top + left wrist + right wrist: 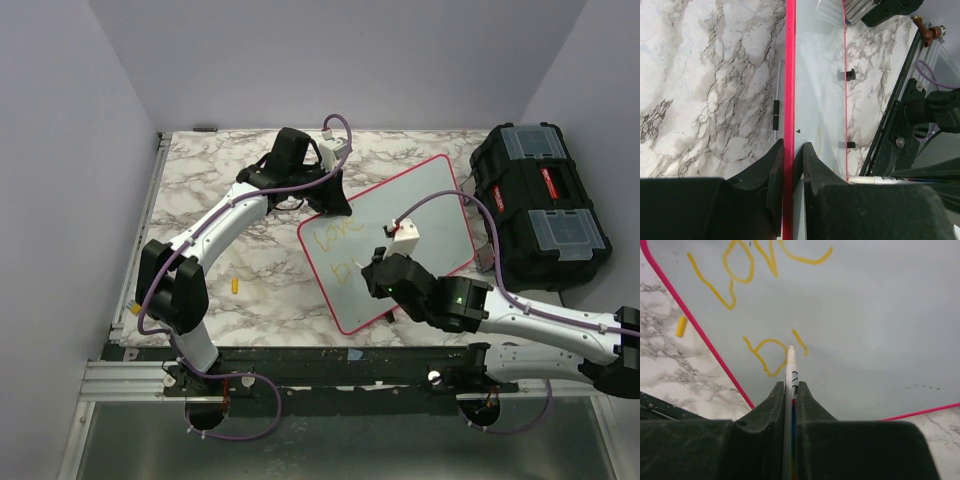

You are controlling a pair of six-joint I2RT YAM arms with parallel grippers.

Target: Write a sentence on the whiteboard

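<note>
The whiteboard (420, 215) with its pink-red rim lies tilted on the marble table. Yellow-orange writing (335, 240) sits at its left end, in two lines; the right wrist view shows it clearly (745, 270). My left gripper (335, 200) is shut on the board's far left rim (789, 100), one finger each side. My right gripper (378, 275) is shut on a white marker (790, 367), its tip just above the board beside the second line (767, 352). Two black clips (850, 75) show on the board's edge.
A black toolbox (535, 205) stands at the right, close to the board's right corner. A yellow marker cap (235, 285) lies on the marble table (220, 180) left of the board, also in the right wrist view (680, 326). Purple walls enclose the table.
</note>
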